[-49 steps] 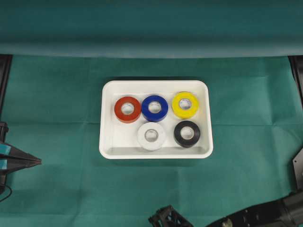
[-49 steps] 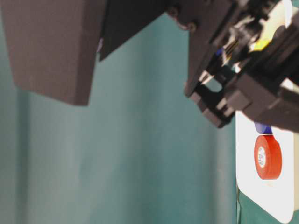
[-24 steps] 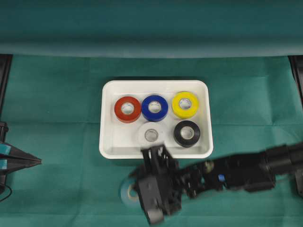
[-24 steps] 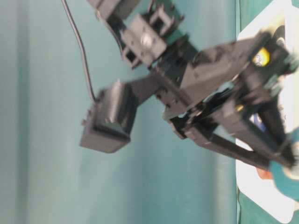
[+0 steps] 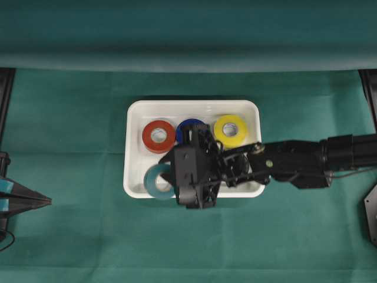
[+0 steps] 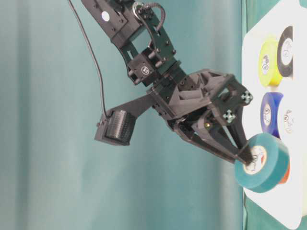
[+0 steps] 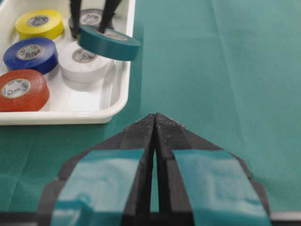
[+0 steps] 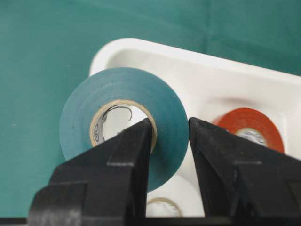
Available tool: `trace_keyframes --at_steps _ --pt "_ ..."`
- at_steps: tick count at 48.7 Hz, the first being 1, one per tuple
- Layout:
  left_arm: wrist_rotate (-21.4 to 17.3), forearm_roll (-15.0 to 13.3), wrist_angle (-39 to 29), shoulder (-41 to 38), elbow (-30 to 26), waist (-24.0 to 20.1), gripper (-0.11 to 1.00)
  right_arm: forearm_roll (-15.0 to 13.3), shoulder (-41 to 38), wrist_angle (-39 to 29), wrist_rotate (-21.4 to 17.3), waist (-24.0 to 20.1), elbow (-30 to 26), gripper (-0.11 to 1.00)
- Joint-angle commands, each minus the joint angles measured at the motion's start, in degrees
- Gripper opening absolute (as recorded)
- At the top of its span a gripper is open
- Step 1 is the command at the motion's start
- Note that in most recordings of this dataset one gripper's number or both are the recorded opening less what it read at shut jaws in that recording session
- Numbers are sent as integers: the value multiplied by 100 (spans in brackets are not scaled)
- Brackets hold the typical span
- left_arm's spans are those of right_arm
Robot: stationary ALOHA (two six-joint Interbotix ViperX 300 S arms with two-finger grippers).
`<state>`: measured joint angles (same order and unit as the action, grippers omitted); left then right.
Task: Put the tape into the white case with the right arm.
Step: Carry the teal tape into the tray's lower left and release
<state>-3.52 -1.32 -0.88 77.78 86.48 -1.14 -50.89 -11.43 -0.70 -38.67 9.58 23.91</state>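
My right gripper [image 5: 169,178] is shut on a teal tape [image 5: 155,181], one finger through its hole and the other outside its wall. It holds the roll in the air over the front left part of the white case [image 5: 194,105]. The right wrist view shows the tape [image 8: 77,122] pinched in the gripper [image 8: 170,125], with the case's rim [image 8: 141,49] behind it. Seen from table level, the tape [image 6: 263,163] hangs tilted off the fingertips [image 6: 242,154]. My left gripper [image 5: 41,202] rests shut and empty at the table's left edge.
Inside the case lie a red roll [image 5: 158,136], a blue roll [image 5: 189,124] and a yellow roll [image 5: 230,130]. The left wrist view also shows a white roll [image 7: 84,57] and a black roll [image 7: 91,18], both under my right arm in the overhead view. Green cloth covers the table.
My right arm came in from the front edge with the teal tape and carried it from the cloth before the case to above the case's front left part. The left arm stayed still.
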Motion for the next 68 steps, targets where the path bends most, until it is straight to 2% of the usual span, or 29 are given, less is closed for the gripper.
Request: trace_keyframes --at_steps 1,10,28,41,44,47,56,57,68 --pt "-9 -9 26 -44 -70 -9 0 -9 114 193 9 220 -158 0" --pt "-9 0 26 -44 -70 -9 0 -9 26 475 9 413 -158 0" --pt "-9 0 26 -44 -70 -9 0 -9 0 545 9 422 -167 0" --pt "-9 -9 26 -44 -70 -18 0 -9 0 554 264 439 -167 1" --pt "-9 0 26 -44 -70 -9 0 -9 0 527 255 439 -176 10" --pt "-9 0 26 -44 -70 -9 0 0 0 501 255 439 -185 24" --pt "-9 0 35 -44 -70 -9 0 0 0 483 255 439 -176 79" --pt "-9 -9 26 -44 -70 -18 0 0 0 483 255 439 -167 81" --pt "-9 0 26 -44 -70 -9 0 0 0 466 255 439 -105 80"
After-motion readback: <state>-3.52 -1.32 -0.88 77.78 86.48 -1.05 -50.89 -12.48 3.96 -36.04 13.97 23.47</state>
